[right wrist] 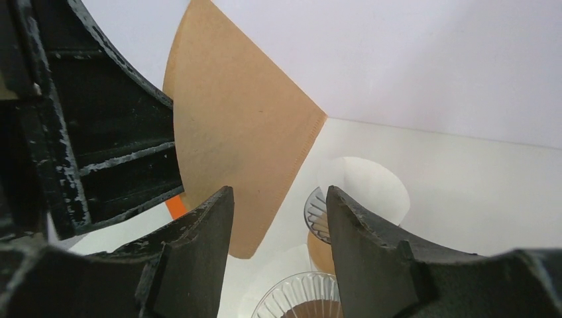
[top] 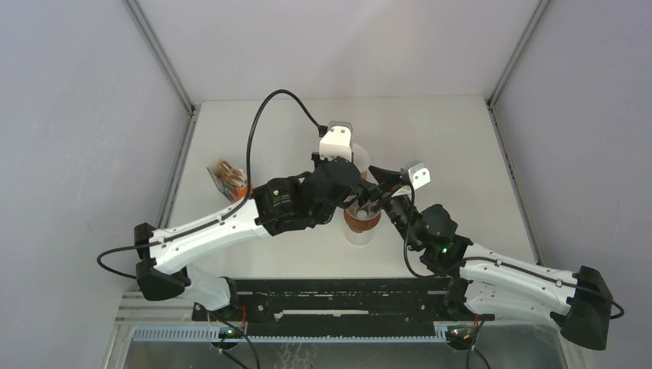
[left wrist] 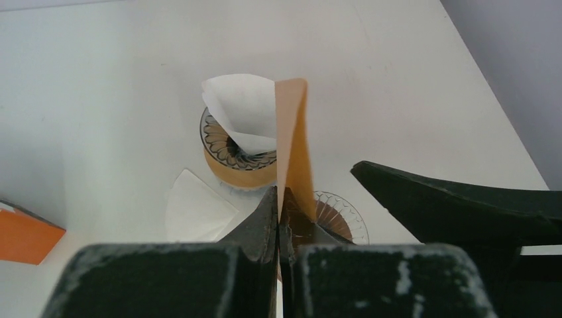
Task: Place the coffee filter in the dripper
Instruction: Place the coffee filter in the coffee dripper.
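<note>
A brown paper coffee filter [left wrist: 295, 142] [right wrist: 238, 132] hangs upright, pinched at its lower edge by my shut left gripper [left wrist: 278, 199] [top: 360, 192]. Just below and right of it stands a clear ribbed glass dripper [left wrist: 339, 217] [right wrist: 301, 298] with a brown collar. My right gripper [right wrist: 278, 199] [top: 380, 188] is open beside the filter, with nothing between its fingers; the filter's lower corner is just beyond the left finger. One right finger [left wrist: 457, 199] shows in the left wrist view.
Farther back a second dripper [left wrist: 235, 149] [right wrist: 318, 215] on an amber base holds a white filter [left wrist: 242, 109] [right wrist: 364, 182]. Another white filter [left wrist: 195, 209] lies flat on the table. An orange packet [left wrist: 23, 232] [top: 228, 178] sits to the left.
</note>
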You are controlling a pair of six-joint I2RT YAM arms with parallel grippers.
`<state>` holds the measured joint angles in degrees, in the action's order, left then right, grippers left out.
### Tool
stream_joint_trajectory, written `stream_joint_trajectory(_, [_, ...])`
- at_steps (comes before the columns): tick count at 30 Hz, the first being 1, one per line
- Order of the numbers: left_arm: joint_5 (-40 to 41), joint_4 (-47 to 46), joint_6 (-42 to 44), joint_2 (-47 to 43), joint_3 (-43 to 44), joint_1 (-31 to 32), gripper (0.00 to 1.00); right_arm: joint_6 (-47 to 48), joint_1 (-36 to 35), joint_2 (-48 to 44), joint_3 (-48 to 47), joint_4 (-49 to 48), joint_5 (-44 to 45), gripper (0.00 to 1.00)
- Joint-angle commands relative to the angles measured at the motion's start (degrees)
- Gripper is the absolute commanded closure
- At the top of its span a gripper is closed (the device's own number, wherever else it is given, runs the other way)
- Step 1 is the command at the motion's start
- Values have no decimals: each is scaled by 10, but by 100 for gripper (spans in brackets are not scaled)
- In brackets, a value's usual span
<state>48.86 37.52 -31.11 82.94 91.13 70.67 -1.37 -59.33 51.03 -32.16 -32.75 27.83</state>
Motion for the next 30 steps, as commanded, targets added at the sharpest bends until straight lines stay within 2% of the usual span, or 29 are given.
stream_joint_trajectory(1, [38,-1,1,-19,-9,-2,100,-28,2,-38,3,14,-18,38])
stream_joint_trajectory(4, [54,10,14,-16,-1,-3,100,-45,2,-63,9,36,-26,37])
stream_joint_trajectory(9, [37,6,16,-17,-7,-3,100,-77,13,-88,6,29,-39,35])
stream_joint_trajectory(20, [-26,-80,110,-55,-78,-3,100,-179,58,-70,-68,124,-113,32])
stream_joint_trajectory(30, [-35,-86,133,-56,-79,-5,100,-197,62,-44,-114,184,-169,32])
